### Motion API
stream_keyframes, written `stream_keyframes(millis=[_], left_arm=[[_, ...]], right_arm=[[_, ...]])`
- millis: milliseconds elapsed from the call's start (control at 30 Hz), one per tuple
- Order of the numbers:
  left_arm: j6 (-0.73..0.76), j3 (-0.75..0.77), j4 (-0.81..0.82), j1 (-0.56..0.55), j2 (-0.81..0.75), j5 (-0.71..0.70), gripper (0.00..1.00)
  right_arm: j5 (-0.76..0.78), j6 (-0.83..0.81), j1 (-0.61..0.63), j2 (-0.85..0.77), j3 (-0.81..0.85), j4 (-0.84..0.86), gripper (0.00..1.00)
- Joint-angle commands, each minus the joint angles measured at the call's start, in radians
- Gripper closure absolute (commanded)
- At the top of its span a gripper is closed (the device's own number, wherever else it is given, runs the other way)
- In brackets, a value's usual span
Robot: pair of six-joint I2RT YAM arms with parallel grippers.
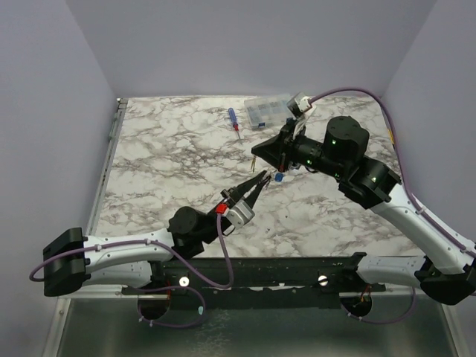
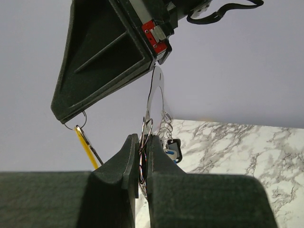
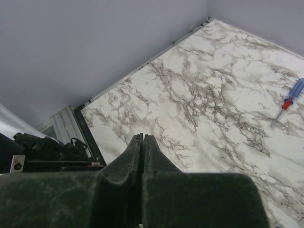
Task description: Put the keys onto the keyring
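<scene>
Step in hand (judged): threading. One key is being brought to the keyring in mid-air above the tabletop point(image 1: 171, 163).

Left end effector point(image 2: 142, 142): fingers closed to a thin slit, clamping the lower edge of the keyring point(image 2: 156, 97). The wrist view shows the ring edge-on, rising toward 12 o'clock as a thin shiny hoop. Its bumpy stretch sits just above the fingers at 1 o'clock.

Hanging keys point(image 2: 173, 148): a black head with some blue under it dangles beside the ring at 3 o'clock of the fingertips. They look already on. In the top view a blue head shows there.

Right end effector point(image 1: 260, 154): in its own wrist view the fingers meet with only a hairline between, and the held thing is hidden. The left wrist view shows the small wire loop of the yellow key point(image 2: 87, 145) pinched at its tip, with the key hanging free below.

Layout, top view: the right tip sits at 12 o'clock of the left tip, near but apart. The yellow key is off to 9 o'clock of the hoop, not touching it.

Screwdriver point(image 1: 233, 120) and clear box point(image 1: 268, 111) lie toward the far edge, well apart.

Next move calls for (judgement):
- carrying the yellow key's loop across to the hoop
- finding the ring's opening, which I cannot locate here
- the left grip holding steady

Risk: the loop skids off the rim.
</scene>
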Motion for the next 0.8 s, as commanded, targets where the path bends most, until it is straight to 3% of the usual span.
stream_keyframes(millis=[0,367,600,767], left_arm=[[-0.01,0.055,0.08,0.002,0.008,-0.082,1.0],[0.05,0.095,0.066,0.003,0.047,-0.211,1.0],[0.118,0.102,0.069,0.003,0.092,-0.214,1.0],[0.117,0.101,0.082,0.004,0.087,-0.204,1.0]], right_arm=[[0.066,-0.024,0.011,-0.016,0.02,-0.034,1.0],[0.178,0.029,0.036,-0.016,0.069,-0.164,1.0],[0.325,0.093,0.115,0.038,0.123,-0.232,1.0],[0.376,0.093,0.148,0.036,0.067,-0.194,1.0]])
